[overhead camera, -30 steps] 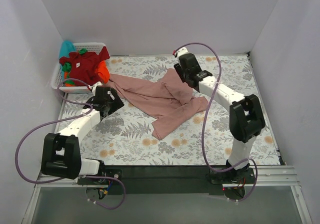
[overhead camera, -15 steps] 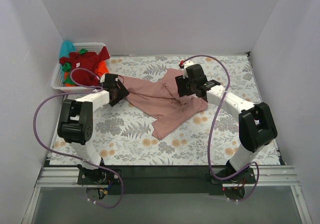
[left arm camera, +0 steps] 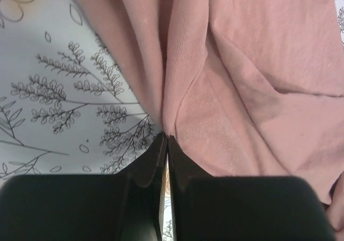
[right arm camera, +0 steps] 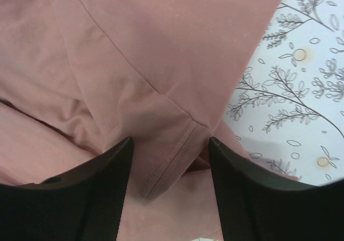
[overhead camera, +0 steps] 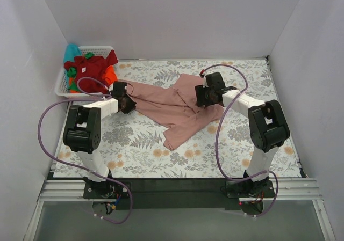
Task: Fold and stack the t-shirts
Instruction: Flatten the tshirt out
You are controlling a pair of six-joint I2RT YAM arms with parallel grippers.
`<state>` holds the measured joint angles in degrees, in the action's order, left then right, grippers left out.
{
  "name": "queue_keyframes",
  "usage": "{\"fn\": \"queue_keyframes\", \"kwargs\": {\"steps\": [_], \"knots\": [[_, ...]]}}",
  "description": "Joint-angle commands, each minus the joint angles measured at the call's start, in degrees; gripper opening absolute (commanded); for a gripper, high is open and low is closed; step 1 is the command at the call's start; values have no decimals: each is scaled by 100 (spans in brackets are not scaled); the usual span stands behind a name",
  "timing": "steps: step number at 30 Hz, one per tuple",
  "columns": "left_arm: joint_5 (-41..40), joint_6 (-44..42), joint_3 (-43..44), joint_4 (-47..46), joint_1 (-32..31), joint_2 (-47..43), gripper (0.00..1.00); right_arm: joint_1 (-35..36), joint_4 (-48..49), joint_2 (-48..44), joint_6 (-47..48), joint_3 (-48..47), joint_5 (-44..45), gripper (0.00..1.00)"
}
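Across the cloth (overhead camera: 140,155), the pink tee (overhead camera: 172,109) stretches left-to-right, left claw (left arm camera: 165,140) pinching it, right claw (right arm camera: 170,143) spread.

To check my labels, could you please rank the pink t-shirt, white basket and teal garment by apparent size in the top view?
Largest: dusty-pink cotton t-shirt.
Then: white slatted plastic basket.
Smallest: teal garment, only partly visible.
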<state>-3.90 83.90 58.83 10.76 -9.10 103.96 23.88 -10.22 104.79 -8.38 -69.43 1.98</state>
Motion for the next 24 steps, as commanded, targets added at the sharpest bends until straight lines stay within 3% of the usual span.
{"fn": "queue_keyframes", "kwargs": {"steps": [1,4,5,8,14,21,24], "knots": [[135,118,-249,84,31,-419,0,-50,257,146,-190,-132,-549,65],[179,197,-564,84,31,-709,0,-190,275,261,-278,-194,-813,38],[179,215,-774,101,31,-954,0,-217,275,261,-287,-237,-813,18],[127,346,-1127,215,31,-1569,0,-462,266,156,-296,-290,-516,1],[381,750,-2269,373,31,-2625,0,-1200,266,50,-94,-878,564,1],[1145,1304,-3280,707,-21,-3795,0,-1799,12,646,-15,-2126,1446,2],[1356,1489,-3588,734,-118,-4120,5,-1799,-260,683,38,-2426,1183,24]]}}
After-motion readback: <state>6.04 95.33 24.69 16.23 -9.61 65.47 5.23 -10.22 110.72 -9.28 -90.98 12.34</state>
